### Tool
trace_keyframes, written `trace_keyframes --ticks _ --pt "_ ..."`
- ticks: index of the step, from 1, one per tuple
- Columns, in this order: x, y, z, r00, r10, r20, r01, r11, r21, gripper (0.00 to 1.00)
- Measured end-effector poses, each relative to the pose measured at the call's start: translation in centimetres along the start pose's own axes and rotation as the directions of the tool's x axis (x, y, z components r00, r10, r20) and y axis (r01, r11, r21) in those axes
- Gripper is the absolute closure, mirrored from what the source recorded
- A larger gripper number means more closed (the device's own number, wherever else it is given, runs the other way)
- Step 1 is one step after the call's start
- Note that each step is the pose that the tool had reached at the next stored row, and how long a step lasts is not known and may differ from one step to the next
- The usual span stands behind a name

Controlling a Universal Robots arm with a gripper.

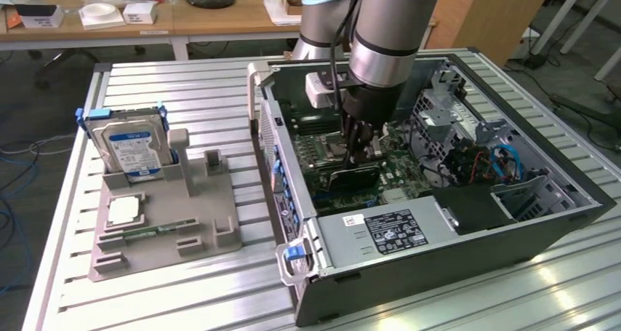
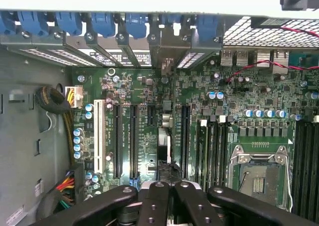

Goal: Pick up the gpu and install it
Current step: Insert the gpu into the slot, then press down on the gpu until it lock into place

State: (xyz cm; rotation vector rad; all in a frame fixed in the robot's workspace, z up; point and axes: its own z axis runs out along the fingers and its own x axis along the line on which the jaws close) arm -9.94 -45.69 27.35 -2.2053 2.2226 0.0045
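The gpu (image 1: 351, 178) stands on edge as a dark card on the green motherboard (image 1: 325, 153) inside the open computer case (image 1: 543, 229). In the wrist view the gpu (image 2: 164, 146) is a slim strip lying along an expansion slot, one end toward the rear bracket openings. My gripper (image 1: 359, 160) reaches straight down into the case and is shut right at the card's top edge. Seen from the wrist, the gripper (image 2: 171, 186) has its black fingers (image 2: 154, 201) drawn together over the strip. Whether they pinch the card is hidden.
A grey parts tray (image 1: 165, 222) lies at the exterior view's left with a blue-labelled hard drive (image 1: 131, 145), a processor (image 1: 126, 211) and a memory stick (image 1: 155, 230). Inside the case are the power supply (image 1: 383, 229), the drive cage (image 1: 529, 193) and cables (image 2: 67, 136).
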Motion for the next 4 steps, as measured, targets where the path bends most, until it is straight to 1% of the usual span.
trace_keyframes --ticks 4 --pt "0.0 0.0 0.0 1.0 0.0 0.0 0.0 1.0 0.0 0.9"
